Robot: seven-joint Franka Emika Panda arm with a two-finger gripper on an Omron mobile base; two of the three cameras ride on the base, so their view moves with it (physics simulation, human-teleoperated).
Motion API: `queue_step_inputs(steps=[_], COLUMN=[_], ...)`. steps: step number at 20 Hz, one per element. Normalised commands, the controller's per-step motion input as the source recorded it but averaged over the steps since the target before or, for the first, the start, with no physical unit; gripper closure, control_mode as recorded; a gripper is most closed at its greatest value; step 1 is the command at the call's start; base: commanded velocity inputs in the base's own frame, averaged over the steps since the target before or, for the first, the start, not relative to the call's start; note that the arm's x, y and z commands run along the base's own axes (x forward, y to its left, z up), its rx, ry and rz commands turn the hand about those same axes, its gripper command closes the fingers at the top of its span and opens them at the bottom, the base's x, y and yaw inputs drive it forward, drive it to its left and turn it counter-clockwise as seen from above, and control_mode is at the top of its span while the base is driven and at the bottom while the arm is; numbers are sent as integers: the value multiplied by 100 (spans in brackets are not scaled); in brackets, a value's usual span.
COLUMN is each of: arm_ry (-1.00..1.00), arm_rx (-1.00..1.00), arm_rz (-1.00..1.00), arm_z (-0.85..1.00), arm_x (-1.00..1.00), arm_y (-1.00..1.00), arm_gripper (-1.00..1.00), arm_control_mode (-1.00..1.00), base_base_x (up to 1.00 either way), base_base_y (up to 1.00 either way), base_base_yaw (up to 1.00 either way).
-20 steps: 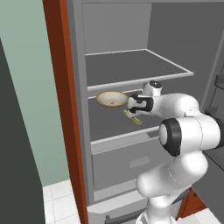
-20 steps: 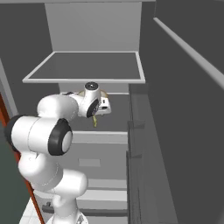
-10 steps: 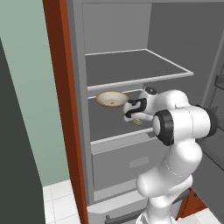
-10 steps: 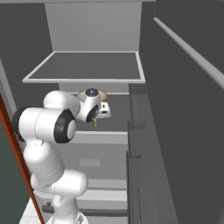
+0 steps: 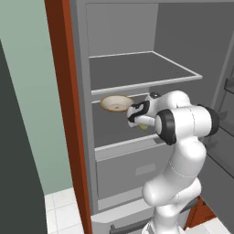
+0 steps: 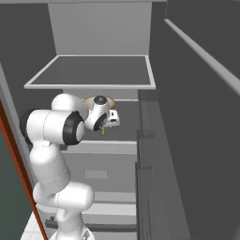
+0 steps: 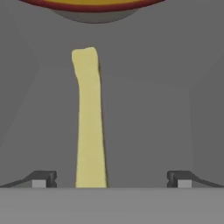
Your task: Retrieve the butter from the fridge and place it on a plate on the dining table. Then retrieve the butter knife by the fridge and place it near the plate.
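We hold our gripper (image 7: 111,178) wide open over the thin pale yellow butter stick (image 7: 89,118), which sits off-centre towards the left fingertip (image 7: 40,179), so closing may nudge it aside.

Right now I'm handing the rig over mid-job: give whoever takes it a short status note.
Tool: open, holding nothing, inside the fridge above its middle shelf.
Butter: lying on that shelf between the two fingertips, closer to one of them; no contact seen. A tan round item sits just beyond it.
Done: fridge open, tool lined up over the butter.
Left: close on the butter, carry it to the plate on the dining table, then fetch the butter knife and set it near the plate.
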Motion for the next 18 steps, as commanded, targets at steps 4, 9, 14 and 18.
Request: queue_step_inputs(steps=[4,9,14,18], arm_ry=[0,0,0,-2], arm_rx=[0,0,0,0], arm_rz=[0,0,0,0], arm_z=[-21,-18,-8,3], arm_x=[1,0,0,-30], arm_y=[3,6,0,0], arm_gripper=[-100,100,100,100], arm_control_mode=[-100,-100,-100,-100], base_base_x=[0,0,0,0], base_base_y=[0,0,0,0], base_base_yaw=[0,0,0,0])
